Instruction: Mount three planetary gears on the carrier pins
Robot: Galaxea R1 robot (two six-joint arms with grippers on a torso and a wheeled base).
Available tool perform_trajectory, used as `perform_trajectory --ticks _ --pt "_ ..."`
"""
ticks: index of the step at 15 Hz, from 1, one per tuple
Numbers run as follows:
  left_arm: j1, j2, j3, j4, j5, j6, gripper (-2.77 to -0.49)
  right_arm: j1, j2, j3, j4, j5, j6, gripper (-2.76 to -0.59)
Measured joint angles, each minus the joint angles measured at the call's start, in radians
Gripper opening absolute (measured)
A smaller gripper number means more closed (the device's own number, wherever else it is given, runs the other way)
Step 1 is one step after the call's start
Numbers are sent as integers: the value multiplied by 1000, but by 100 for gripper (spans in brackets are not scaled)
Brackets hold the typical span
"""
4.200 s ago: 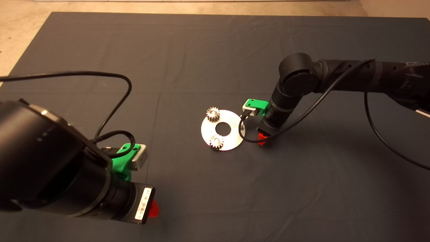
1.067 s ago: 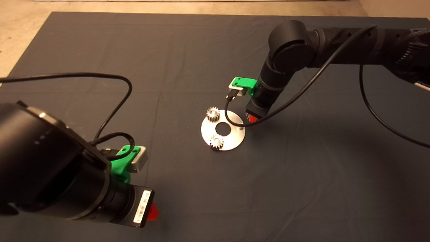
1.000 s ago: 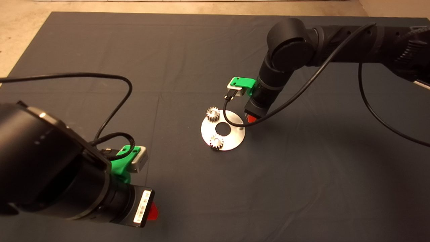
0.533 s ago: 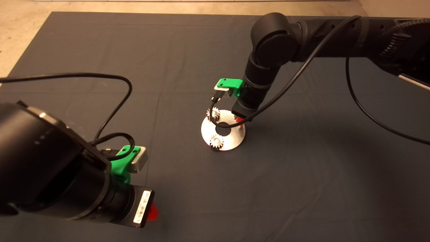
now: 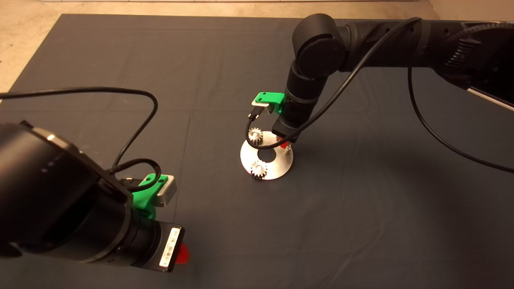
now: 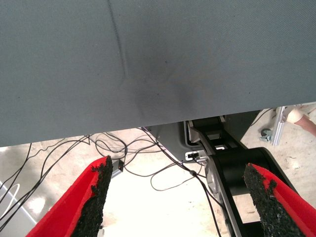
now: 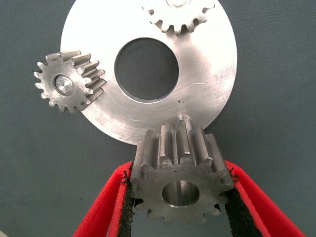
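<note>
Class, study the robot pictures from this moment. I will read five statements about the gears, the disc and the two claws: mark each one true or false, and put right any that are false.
1. Two planetary gears already sit on pins of the carrier disc. True.
2. The right claw is empty. False: it is shut on the third gear.
3. One carrier pin on the disc is bare. True.
4. The left claw is over the disc. False: it waits with its fingers apart at the mat's near left edge, far from the disc.
5. The held gear is already seated on its pin. False: it hangs just short of the bare pin, not threaded on.
</note>
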Motion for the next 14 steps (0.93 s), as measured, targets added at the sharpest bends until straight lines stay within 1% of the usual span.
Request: perform_trajectory --ticks 3,5,9,14 --pt "0 0 0 0 0 0 -137 -28 0 -5 -1 -1 -29 -223" --pt "0 0 0 0 0 0 -137 -39 0 -6 -3 -1 -42 -223" --pt "0 0 0 0 0 0 -137 -46 0 -6 -14 0 -62 -223" --pt "0 0 0 0 0 0 -137 -46 -1 -6 -35 0 -84 -223"
